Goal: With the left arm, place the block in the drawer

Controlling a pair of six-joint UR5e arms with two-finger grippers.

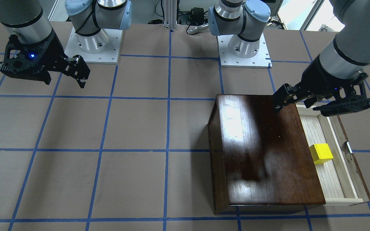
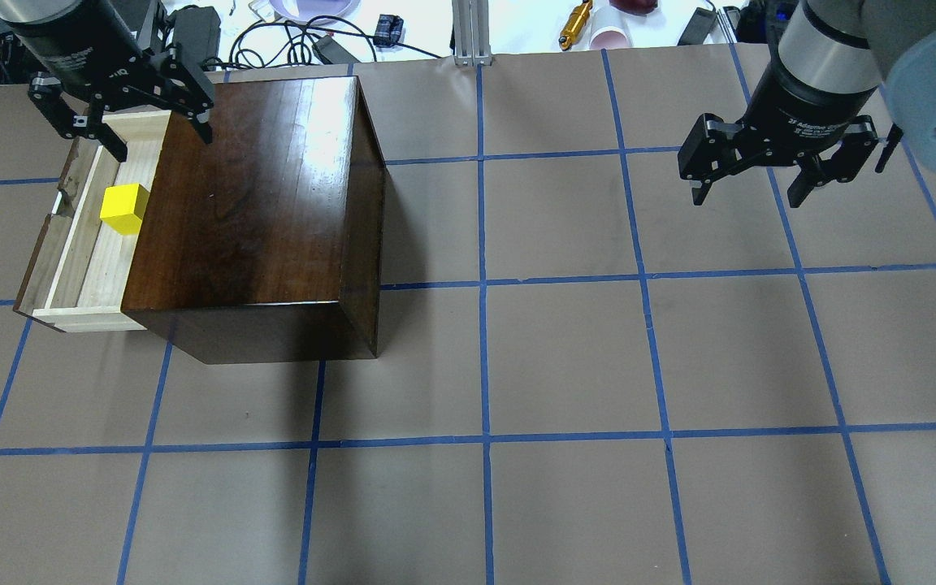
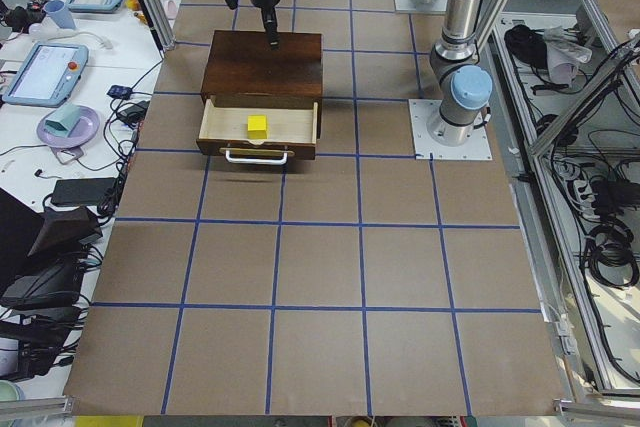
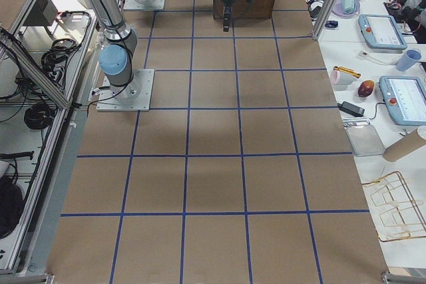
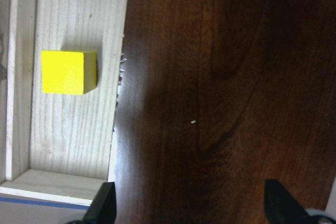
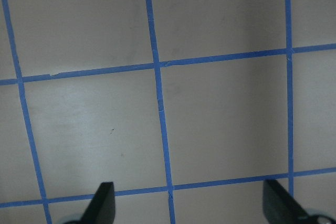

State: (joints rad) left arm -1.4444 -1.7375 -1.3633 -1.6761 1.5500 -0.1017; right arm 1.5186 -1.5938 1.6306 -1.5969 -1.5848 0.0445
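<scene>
The yellow block (image 2: 125, 208) lies on the floor of the open drawer (image 2: 91, 268), free of any gripper; it also shows in the front view (image 1: 321, 153) and the left wrist view (image 5: 68, 72). The drawer (image 1: 331, 181) is pulled out of the dark-brown cabinet (image 2: 257, 203). My left gripper (image 2: 163, 145) is open and empty, above the cabinet's top edge at the drawer's far end (image 1: 293, 104). My right gripper (image 2: 748, 193) is open and empty, high over bare table far from the cabinet (image 1: 64, 81).
The table is brown paper with a blue tape grid (image 2: 480, 284). The two arm bases (image 1: 92, 41) (image 1: 244, 48) stand at the robot's side. Cables and small items (image 2: 574, 20) lie beyond the far table edge.
</scene>
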